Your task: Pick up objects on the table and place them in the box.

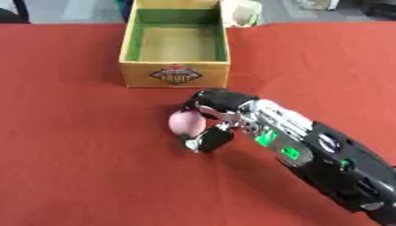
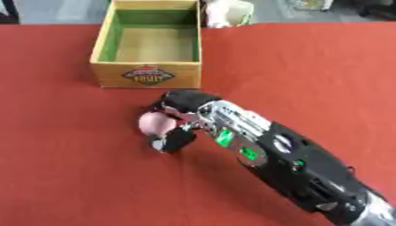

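I count one tabletop, covered in red cloth and filling nearly the whole view. On it stands one box, wooden, open at the top, green on its inner walls, placed at the middle of the far edge. Its long axis runs from the near side toward the far edge, and the labelled end wall faces me. I see nothing inside it.

I see one arm, mine on the right, entering from the near right corner and reaching diagonally toward the tabletop's centre. The right hand sits just in front of the box, apart from it. Its fingers and thumb are curled round one pink object, rounded and smooth, which rests at the centre of the tabletop, near the box's labelled wall. The object is too round for me to give it a long axis or heading.

One pale item stands beside the box's far right corner; I cannot make out what it is.
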Robot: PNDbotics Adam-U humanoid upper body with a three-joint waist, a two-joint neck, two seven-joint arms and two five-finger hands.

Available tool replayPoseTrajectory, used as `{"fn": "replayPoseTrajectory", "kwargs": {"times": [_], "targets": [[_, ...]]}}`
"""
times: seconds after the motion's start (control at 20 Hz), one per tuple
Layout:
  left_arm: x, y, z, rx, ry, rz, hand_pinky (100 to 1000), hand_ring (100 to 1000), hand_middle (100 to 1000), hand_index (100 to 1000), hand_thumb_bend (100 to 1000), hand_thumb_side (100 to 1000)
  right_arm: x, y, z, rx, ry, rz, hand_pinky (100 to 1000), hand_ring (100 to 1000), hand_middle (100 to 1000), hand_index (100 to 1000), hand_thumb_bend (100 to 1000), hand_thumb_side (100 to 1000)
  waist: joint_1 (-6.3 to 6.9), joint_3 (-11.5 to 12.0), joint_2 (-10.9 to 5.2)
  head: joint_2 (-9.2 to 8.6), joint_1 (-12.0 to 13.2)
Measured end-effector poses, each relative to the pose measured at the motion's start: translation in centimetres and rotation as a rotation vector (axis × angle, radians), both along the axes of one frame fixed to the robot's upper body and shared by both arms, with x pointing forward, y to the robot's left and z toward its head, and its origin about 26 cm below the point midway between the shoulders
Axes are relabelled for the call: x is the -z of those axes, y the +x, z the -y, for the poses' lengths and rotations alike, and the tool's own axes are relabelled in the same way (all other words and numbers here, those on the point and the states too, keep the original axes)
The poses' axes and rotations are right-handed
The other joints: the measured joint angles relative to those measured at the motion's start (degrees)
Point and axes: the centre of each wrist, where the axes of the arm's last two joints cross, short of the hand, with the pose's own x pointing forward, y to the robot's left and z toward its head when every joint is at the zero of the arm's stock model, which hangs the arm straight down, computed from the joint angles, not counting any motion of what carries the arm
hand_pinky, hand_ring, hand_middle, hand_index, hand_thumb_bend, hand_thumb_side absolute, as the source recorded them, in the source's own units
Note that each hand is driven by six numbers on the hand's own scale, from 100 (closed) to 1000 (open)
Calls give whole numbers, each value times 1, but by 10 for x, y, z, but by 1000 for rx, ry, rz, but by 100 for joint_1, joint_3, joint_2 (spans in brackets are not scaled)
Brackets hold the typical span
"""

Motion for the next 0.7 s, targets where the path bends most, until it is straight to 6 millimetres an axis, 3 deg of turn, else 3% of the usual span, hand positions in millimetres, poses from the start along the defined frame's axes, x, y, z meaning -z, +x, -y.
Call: {"fn": "replayPoseTrajectory", "kwargs": {"times": [0.15,0.3,0.35,0.7], "targets": [[0,0,0,1,1,0,451,489,375,494,100,660,-1,-3,0,18,45,34,571,661,439,616,100,332,0,0,0,-1,0],[0,0,0,2,1,0,451,489,375,494,100,661,-3,-6,-1,29,88,69,539,628,412,584,100,207,0,-5,0,-1,0],[0,0,0,2,2,0,451,489,375,495,100,662,-4,-6,-1,31,100,80,516,608,393,560,100,121,0,-5,0,-1,0],[1,0,0,2,2,-2,451,490,376,496,100,664,-14,-14,-1,28,183,168,430,547,318,461,100,100,-5,-15,-10,-1,1]]}}
